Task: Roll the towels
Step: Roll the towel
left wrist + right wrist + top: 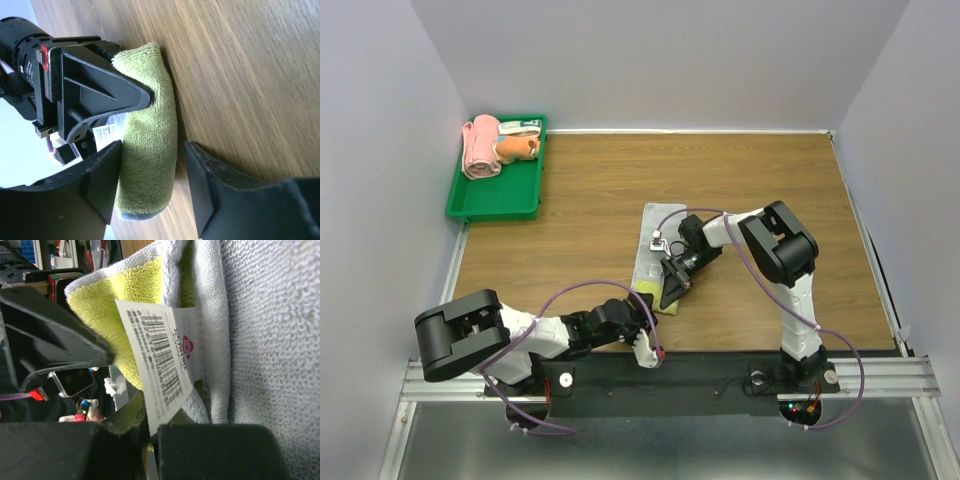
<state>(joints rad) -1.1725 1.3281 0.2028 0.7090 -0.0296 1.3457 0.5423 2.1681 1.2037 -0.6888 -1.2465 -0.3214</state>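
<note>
The yellow-green towel (656,238) lies mid-table with its grey side up, and its near end is rolled into a green roll (148,145). My right gripper (150,432) is shut on the towel's rolled edge, next to a barcode label (161,357); in the top view the right gripper (673,288) points down at the roll. My left gripper (152,185) is open and straddles the roll's end: one finger lies close against it, while the other stands apart over the wood. The orange towel (516,148) lies in the green tray.
The green tray (490,210) sits at the far left corner and also holds a pink towel roll (479,148). Both arms crowd the near middle of the wooden table (580,220). Grey walls close in the left, back and right sides.
</note>
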